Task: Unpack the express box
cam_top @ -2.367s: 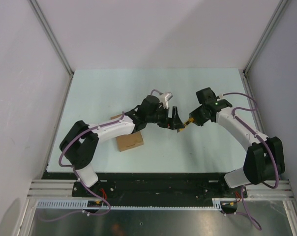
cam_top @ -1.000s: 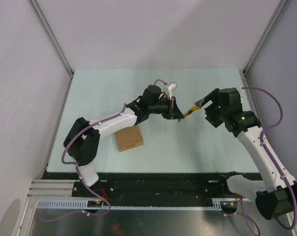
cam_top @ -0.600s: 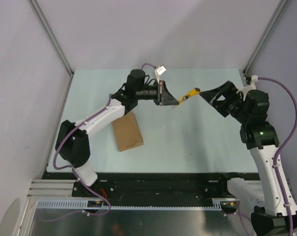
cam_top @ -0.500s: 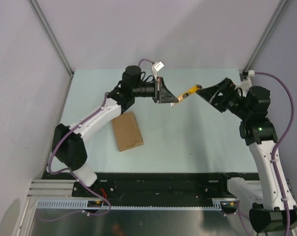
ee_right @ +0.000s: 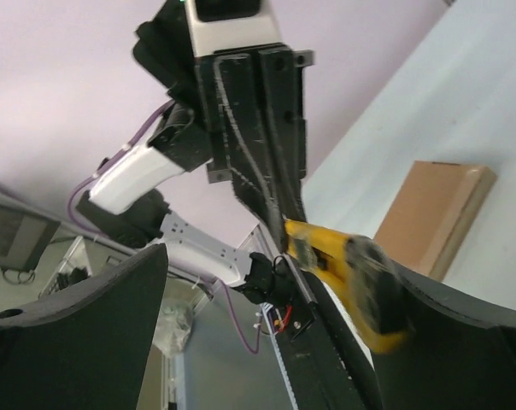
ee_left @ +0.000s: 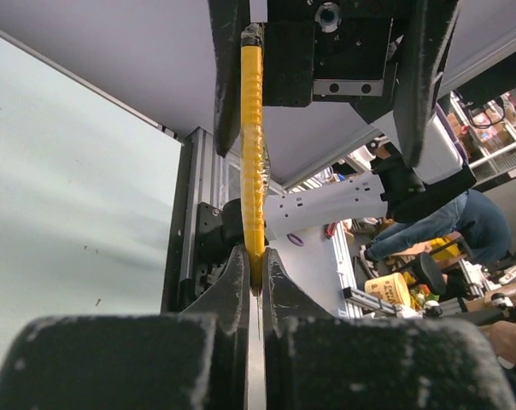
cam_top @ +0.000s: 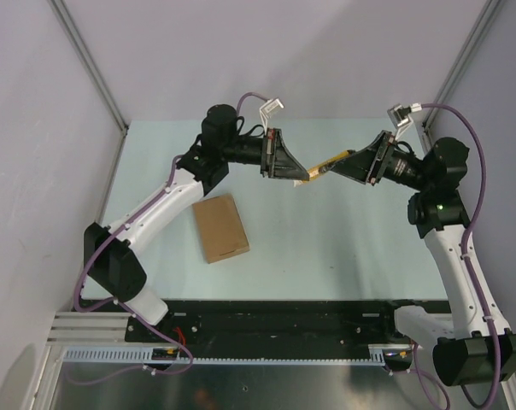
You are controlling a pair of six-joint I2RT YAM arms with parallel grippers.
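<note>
Above the pale surface (cam_top: 326,248), my left jaws pinch a yellow knife (cam_top: 322,171), my right jaws spread around its end.

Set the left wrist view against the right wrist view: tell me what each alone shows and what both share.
Only the left wrist view: a person in blue beyond the cell frame. Only the right wrist view: the flat brown cardboard express box, lying on the pale table. Both: the yellow utility knife, pinched in the shut left gripper, with the open right gripper standing with its fingers either side of the knife's other end.
</note>
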